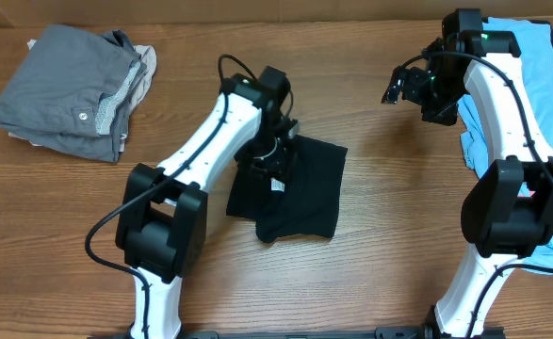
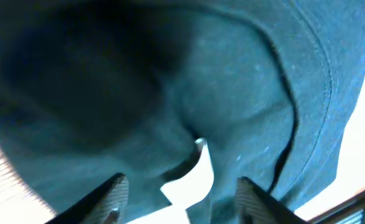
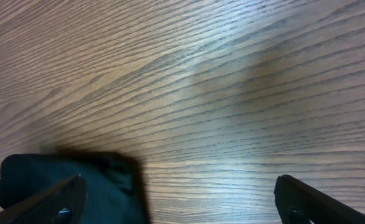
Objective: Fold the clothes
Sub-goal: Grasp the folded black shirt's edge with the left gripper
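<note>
left gripper (image 2: 181,182) down on the black t-shirt (image 1: 306,193), white label (image 2: 191,190) between its fingers, grip unclear; right gripper (image 3: 179,182) released wide over the wooden table (image 3: 232,93).

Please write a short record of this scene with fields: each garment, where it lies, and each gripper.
black T-shirt: folded, centre of table, white label showing
light blue T-shirt: crumpled, right edge
grey clothes: piled, far left corner
left gripper: on black T-shirt near white label; grip unclear
right gripper: open, empty, above bare wood
</note>
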Robot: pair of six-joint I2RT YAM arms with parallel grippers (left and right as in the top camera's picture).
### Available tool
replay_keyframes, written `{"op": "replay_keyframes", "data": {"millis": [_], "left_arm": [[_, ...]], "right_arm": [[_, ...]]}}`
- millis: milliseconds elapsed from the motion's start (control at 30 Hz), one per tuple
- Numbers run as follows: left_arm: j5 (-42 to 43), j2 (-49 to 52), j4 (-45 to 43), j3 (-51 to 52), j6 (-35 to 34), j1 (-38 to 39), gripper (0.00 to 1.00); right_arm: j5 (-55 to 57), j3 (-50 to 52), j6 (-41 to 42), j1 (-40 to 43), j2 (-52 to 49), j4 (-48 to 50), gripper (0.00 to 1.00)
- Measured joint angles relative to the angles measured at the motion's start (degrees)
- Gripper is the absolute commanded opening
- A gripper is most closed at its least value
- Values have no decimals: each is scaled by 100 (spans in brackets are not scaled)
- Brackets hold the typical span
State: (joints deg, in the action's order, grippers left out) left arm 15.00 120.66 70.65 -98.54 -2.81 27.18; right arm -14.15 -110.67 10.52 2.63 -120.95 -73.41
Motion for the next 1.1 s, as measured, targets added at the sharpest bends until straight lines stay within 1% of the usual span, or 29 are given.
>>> {"op": "replay_keyframes", "data": {"millis": [100, 133, 200, 267, 400, 533, 600, 767, 867, 967, 1100], "left_arm": [[2, 0, -173, 212, -70, 131, 53], [4, 0, -197, 278, -81, 155, 49], [2, 0, -286, 461, -142, 201, 35], [2, 0, -306, 568, -188, 208, 4], [-96, 0, -282, 603, -282, 208, 4], [-181, 2, 212, 420, -319, 186, 4], [-203, 2, 468, 116, -326, 162, 4], [-337, 2, 1141, -1032, -321, 155, 4], [-494, 0, 1491, -1462, -323, 155, 4], [-778, 0, 1766, -1523, -326, 131, 4], [-1231, 0, 1714, -1270, -417, -17, 4]], "right_arm": [[2, 0, -2, 0, 0, -9, 100], [2, 0, 0, 0, 0, -9, 100], [0, 0, 0, 0, 0, -9, 100], [2, 0, -2, 0, 0, -9, 100], [2, 0, -2, 0, 0, -9, 100], [2, 0, 0, 0, 0, -7, 100], [2, 0, 0, 0, 0, 9, 100], [7, 0, 0, 0, 0, 33, 100], [4, 0, -2, 0, 0, 35, 100], [4, 0, 0, 0, 0, 44, 100], [4, 0, 0, 0, 0, 76, 100]]}}
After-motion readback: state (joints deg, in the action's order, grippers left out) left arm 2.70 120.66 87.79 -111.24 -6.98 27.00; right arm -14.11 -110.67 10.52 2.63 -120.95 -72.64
